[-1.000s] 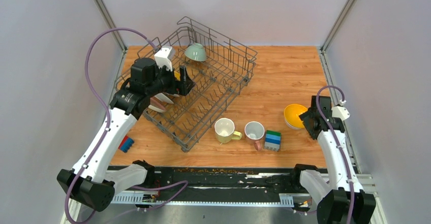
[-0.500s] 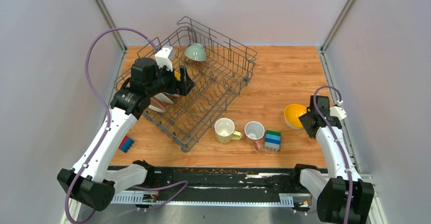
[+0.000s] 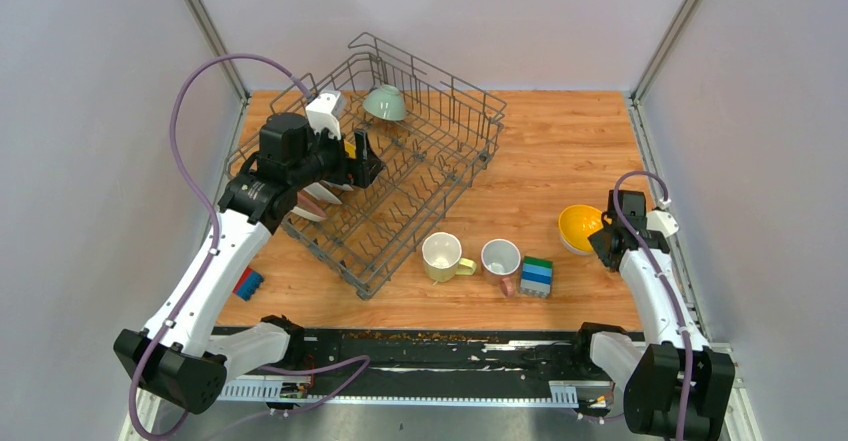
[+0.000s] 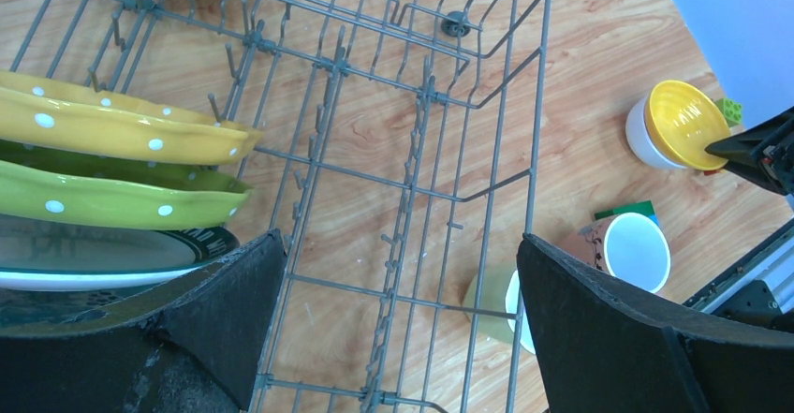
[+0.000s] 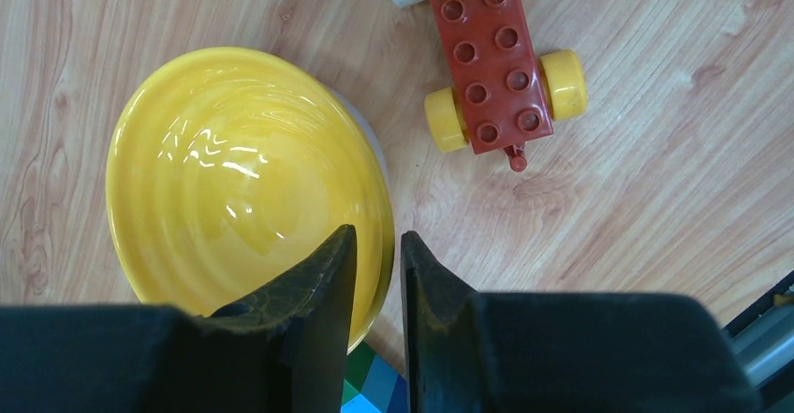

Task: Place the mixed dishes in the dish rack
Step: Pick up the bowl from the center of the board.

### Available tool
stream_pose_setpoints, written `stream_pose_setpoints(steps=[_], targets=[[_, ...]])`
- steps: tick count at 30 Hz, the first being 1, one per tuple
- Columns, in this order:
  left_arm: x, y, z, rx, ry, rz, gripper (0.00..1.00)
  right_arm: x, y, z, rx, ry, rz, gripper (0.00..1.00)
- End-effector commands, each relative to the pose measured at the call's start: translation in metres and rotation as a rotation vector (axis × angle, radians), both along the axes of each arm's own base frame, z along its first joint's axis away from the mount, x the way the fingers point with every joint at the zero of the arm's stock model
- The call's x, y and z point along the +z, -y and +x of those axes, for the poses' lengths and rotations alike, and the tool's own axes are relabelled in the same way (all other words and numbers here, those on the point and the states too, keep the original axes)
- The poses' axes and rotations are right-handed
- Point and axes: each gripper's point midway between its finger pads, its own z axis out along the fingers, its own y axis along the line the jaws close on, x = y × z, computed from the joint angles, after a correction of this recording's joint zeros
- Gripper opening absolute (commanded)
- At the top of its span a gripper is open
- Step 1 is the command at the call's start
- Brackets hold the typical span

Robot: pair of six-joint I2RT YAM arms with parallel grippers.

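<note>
Two claws, two states: my right gripper (image 5: pixel 374 244) pinches the yellow-orange bowl (image 5: pixel 234 179) by its rim, at the table's (image 3: pixel 560 151) right side, well apart from the dish rack (image 3: pixel 400 176). My left gripper (image 4: pixel 398 244) hangs spread wide above the rack's tines.

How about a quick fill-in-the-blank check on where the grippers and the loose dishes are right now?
1. The right gripper pinches the yellow bowl by its ____.
2. The left gripper hangs over the dish rack, holding nothing, its jaws ____.
3. The pale yellow mug and the white pink-handled mug stand upright on the wooden ____, not in the dish rack.

Missing words: rim; open; table.
</note>
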Motion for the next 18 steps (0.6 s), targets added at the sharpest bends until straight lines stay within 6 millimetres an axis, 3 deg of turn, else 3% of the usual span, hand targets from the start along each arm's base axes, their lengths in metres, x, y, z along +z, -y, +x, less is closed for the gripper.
stream_pose_setpoints(steps=[1, 15, 18], targets=[[0.007, 0.004, 0.004, -0.015, 0.043, -0.002, 1.00, 0.005, 0.004, 0.008, 0.013, 0.029, -0.023, 0.24], [0.007, 0.006, 0.005, -0.019, 0.037, -0.011, 1.00, 0.026, 0.005, 0.019, 0.032, 0.124, -0.041, 0.01], [0.007, 0.006, 0.005, -0.018, 0.035, -0.011, 1.00, 0.031, 0.006, 0.020, 0.025, 0.152, -0.047, 0.00]])
